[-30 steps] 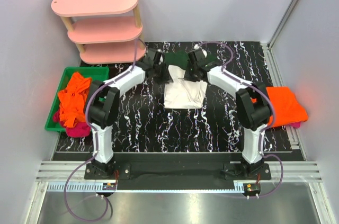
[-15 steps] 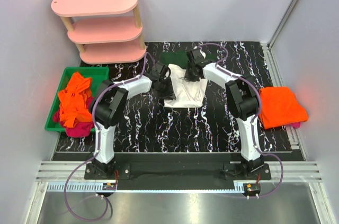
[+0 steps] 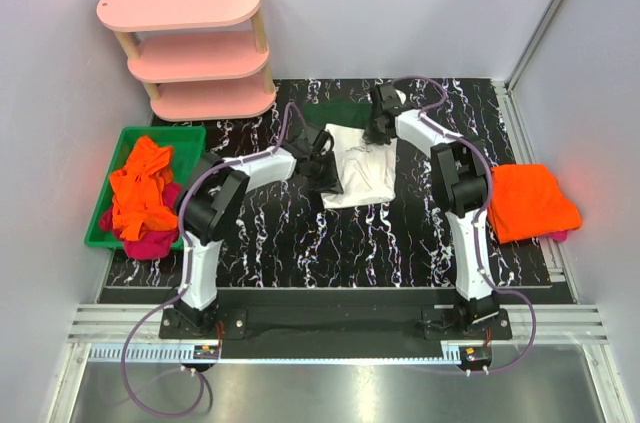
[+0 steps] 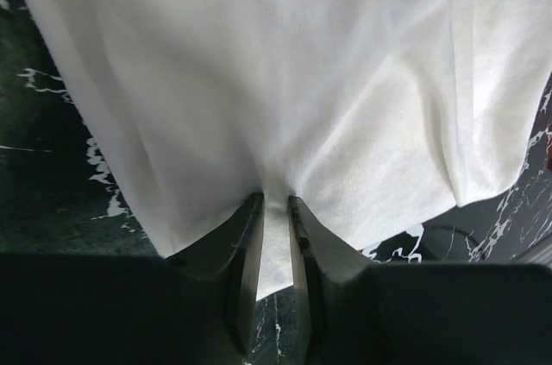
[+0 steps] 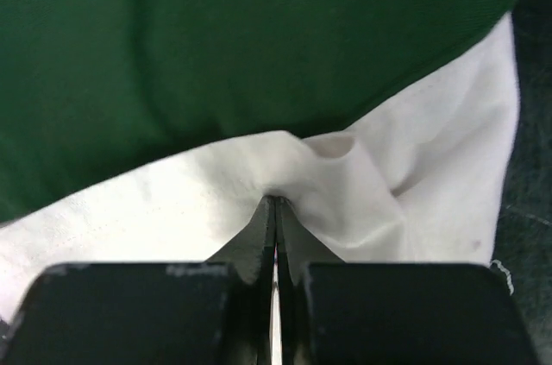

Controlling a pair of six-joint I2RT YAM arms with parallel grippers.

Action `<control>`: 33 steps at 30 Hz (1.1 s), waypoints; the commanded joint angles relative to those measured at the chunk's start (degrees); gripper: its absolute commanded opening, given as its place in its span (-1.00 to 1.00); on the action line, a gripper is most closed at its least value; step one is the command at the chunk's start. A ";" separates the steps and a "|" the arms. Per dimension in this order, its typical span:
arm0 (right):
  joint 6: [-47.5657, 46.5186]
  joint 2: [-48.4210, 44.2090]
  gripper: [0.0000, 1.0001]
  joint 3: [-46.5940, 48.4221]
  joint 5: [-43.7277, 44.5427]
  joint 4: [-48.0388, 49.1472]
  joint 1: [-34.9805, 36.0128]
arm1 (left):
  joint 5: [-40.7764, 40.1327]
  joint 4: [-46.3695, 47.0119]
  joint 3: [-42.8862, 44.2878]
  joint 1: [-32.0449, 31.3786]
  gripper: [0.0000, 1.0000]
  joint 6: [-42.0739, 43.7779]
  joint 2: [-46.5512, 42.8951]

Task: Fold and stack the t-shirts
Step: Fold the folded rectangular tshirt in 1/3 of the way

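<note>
Tabletop (image 3: 300, 243): flat slab, black with white marble-like veining, carrying everything listed below.

Green bin (image 3: 160, 131): rectangular plastic tray at the left edge of the table. It holds a crumpled heap of orange t-shirts (image 3: 138, 193), soft and unfolded, with a magenta t-shirt (image 3: 148, 245) bunched at the near end and spilling over the rim.

Folded orange t-shirt (image 3: 530, 201): a neat flat rectangle at the right edge of the table. A strip of magenta cloth (image 3: 562, 236) shows from under its near corner.

White t-shirt (image 3: 362, 171): soft knit, mid-table between the two arms, partly doubled over into a rough rectangle with loose creases. A separate dark green t-shirt lies flat on the far side.

Left gripper (image 3: 322, 158): black, at the shirt's left edge. The wrist view shows its fingers drawn close together with a pinch of white fabric (image 4: 345, 80) caught between them, folds fanning out from the tips.

Right gripper (image 3: 380, 131): black, at the shirt's far right corner. Its jaws are fully closed on a puckered fold of the white cloth (image 5: 388, 184), beside the green t-shirt.

Pink shelf (image 3: 180, 5): three oval tiers on pale wooden posts, in the far left corner.
</note>
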 commanded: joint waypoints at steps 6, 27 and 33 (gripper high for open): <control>0.38 4.53 -0.99 7.01 1.09 -2.28 -4.25 | 0.29 -4.20 -4.71 -1.27 -0.53 -0.25 0.51; -2.60 -25.40 -0.08 -12.30 -0.49 1.06 -3.82 | -8.76 -5.26 -9.90 -1.71 -0.42 3.00 -11.79; -1.99 -38.51 -0.05 -28.03 0.47 -0.78 2.77 | -9.29 -3.32 -12.88 -2.15 -0.33 1.77 -15.93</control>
